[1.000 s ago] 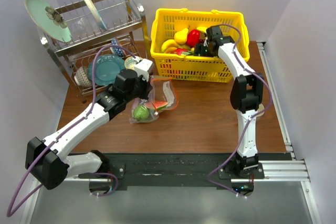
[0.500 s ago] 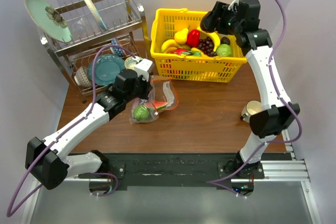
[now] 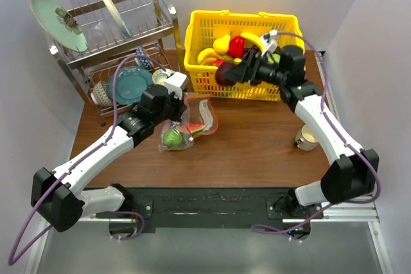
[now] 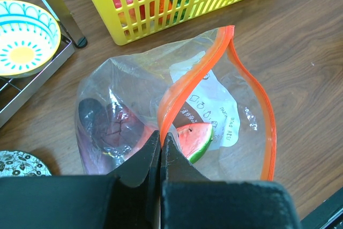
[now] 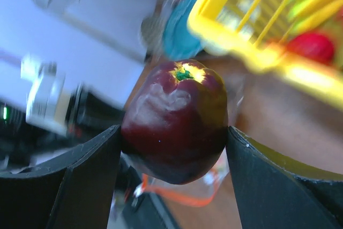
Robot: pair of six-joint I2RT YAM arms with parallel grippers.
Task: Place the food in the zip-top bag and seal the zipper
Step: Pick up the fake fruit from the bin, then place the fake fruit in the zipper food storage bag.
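Hovering over brown table, left gripper pinches zipper, right gripper clasps red fruit.

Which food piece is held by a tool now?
The dark red round fruit, in the right tool; the others lie in the clear bag or yellow basket.

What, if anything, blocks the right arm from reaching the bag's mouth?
Probably nothing, so yes: the right pincer, gripping a dark red fruit, hangs before the basket, bare table lies between, and the left pincer pinches the zipper of the gaping bag.
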